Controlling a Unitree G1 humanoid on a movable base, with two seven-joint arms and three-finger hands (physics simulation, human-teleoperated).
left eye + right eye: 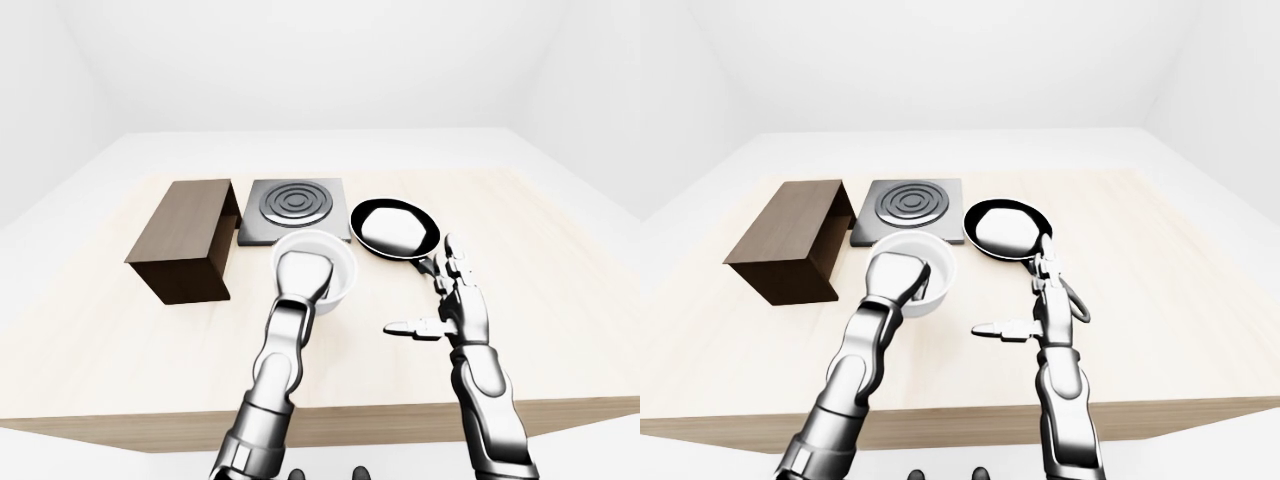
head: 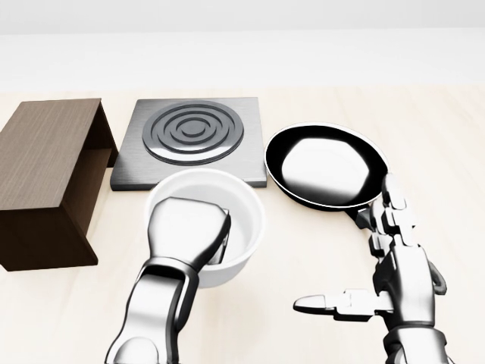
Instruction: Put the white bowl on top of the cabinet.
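With the left robot hand (image 2: 189, 227) clamping the white bowl (image 2: 206, 224) by its rim, keep it level while carrying it leftward toward the cabinet (image 2: 47, 178) top, as the right robot hand (image 2: 379, 284) is idling spread wide.

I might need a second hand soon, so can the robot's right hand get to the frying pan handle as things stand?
Probably yes. The right hand hangs open right beside the frying pan, fingertips near its handle, with nothing between them.

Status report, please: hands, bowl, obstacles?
Left hand shut on white bowl. Right hand open, idle. Bowl beside cabinet, not yet on top. Path looks clear.
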